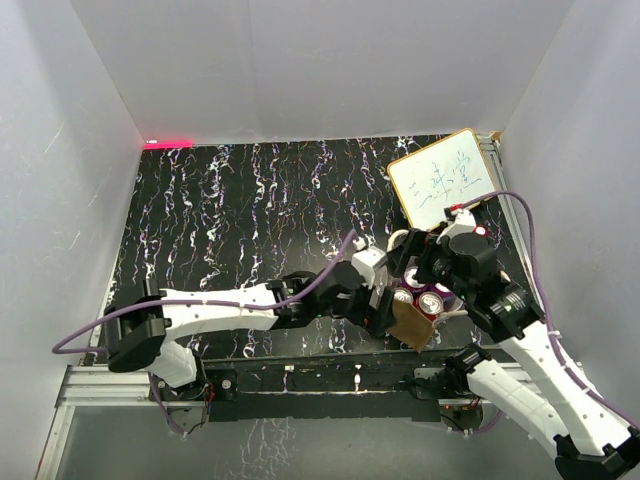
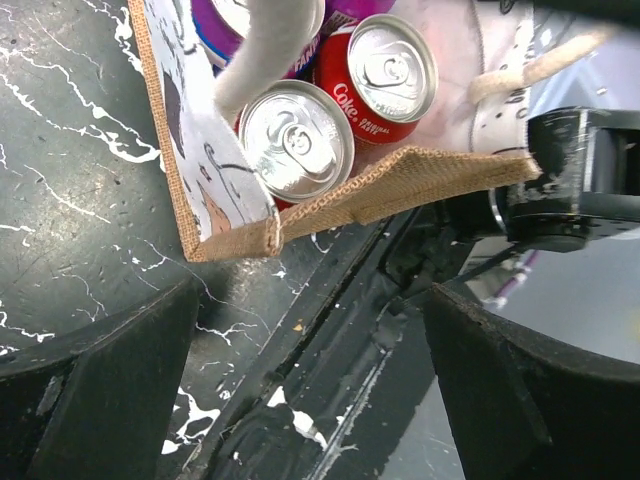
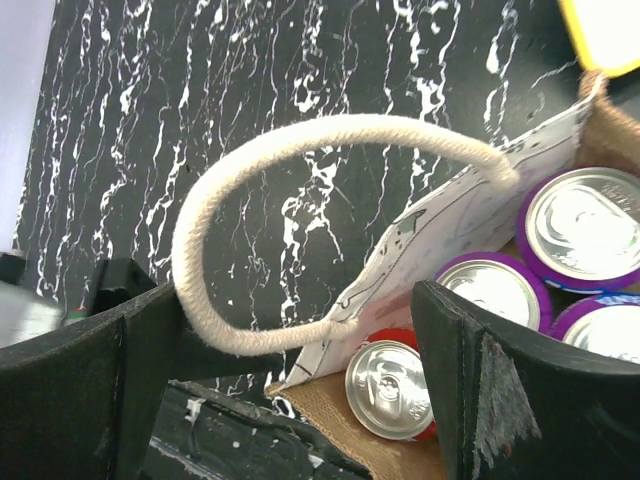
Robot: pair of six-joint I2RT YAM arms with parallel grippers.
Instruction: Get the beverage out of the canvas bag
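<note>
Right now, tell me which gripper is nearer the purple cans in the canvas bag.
Right. The right gripper hangs just above the purple cans, jaws open; the left gripper sits outside a corner of the canvas bag.

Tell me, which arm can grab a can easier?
Probably the right. The right gripper hangs open above the cans in the canvas bag, though a handle loops between its fingers. The left gripper, also open, sits outside the bag's corner.

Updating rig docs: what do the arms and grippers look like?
The left arm and right arm have white links with black joints, and a purple cable loops along each. The left gripper and right gripper carry broad matte-black fingers; the right one's are scuffed pale.
</note>
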